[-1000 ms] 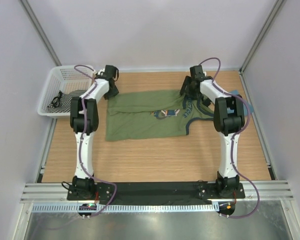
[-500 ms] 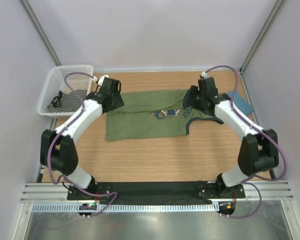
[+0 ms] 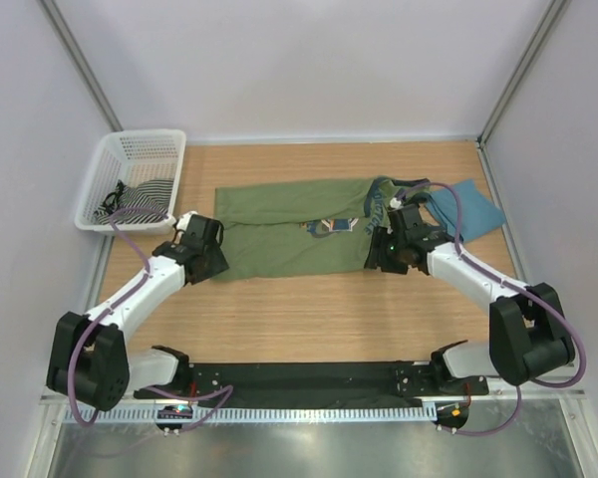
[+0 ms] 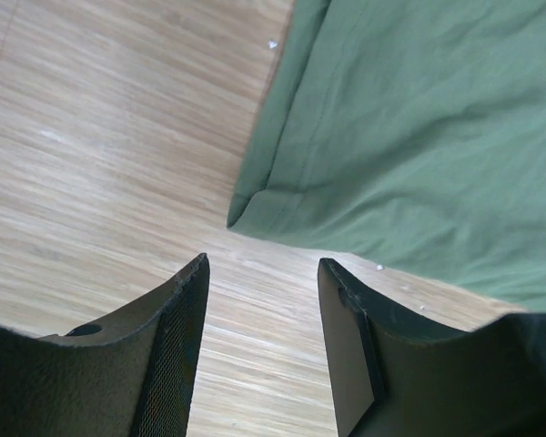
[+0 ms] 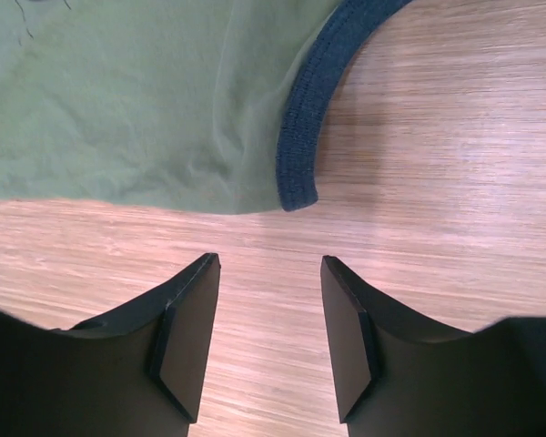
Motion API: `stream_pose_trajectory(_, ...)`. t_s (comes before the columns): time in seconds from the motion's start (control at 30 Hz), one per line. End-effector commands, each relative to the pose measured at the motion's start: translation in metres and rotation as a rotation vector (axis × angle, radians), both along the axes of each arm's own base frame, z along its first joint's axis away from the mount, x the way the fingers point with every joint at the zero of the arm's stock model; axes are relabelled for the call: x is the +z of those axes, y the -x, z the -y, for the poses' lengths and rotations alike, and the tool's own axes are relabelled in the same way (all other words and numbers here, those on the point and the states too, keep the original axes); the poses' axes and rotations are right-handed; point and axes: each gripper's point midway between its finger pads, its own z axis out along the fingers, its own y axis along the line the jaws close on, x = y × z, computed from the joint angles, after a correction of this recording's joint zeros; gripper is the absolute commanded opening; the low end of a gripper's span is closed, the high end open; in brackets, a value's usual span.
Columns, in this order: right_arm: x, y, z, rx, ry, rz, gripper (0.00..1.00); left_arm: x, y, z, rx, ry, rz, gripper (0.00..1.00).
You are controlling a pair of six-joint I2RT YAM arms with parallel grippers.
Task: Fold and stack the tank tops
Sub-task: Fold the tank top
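Note:
The olive-green tank top (image 3: 289, 224) lies across the table's middle, far side folded over toward the near side, hem to the left, navy-trimmed neck to the right, chest graphic (image 3: 331, 226) half folded. The teal-blue tank top (image 3: 468, 206) lies folded flat at the far right. My left gripper (image 3: 215, 267) is open and empty just short of the green top's near-left hem corner (image 4: 246, 211). My right gripper (image 3: 377, 261) is open and empty just short of the near-right corner, where the navy trim (image 5: 300, 155) ends.
A white plastic basket (image 3: 132, 179) with a striped cloth (image 3: 132, 203) in it stands at the far left. Grey walls enclose the wooden table (image 3: 309, 319). The arm bases sit on a black rail at the near edge.
Both arms have swung from the far edge of the green top back to its near edge. The far side of the top lies folded over, and the teal top is uncovered.

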Motion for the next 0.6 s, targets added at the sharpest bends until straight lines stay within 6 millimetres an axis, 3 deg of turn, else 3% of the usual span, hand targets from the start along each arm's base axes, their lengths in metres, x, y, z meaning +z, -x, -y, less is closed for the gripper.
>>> stream_pose_trajectory(0.0, -0.002, -0.013, -0.009, 0.014, -0.027, 0.039, 0.53, -0.006, -0.009, 0.002, 0.008, 0.021, 0.023, 0.52)
stream_pose_trajectory(0.33, -0.025, -0.033, -0.007, 0.01, 0.036, 0.014, 0.5, -0.022, -0.011, 0.0, 0.018, 0.044, -0.01, 0.51)
stream_pose_trajectory(0.57, -0.026, -0.031, -0.011, 0.031, 0.026, 0.015, 0.18, -0.025, -0.012, 0.002, 0.018, 0.053, -0.008, 0.5)
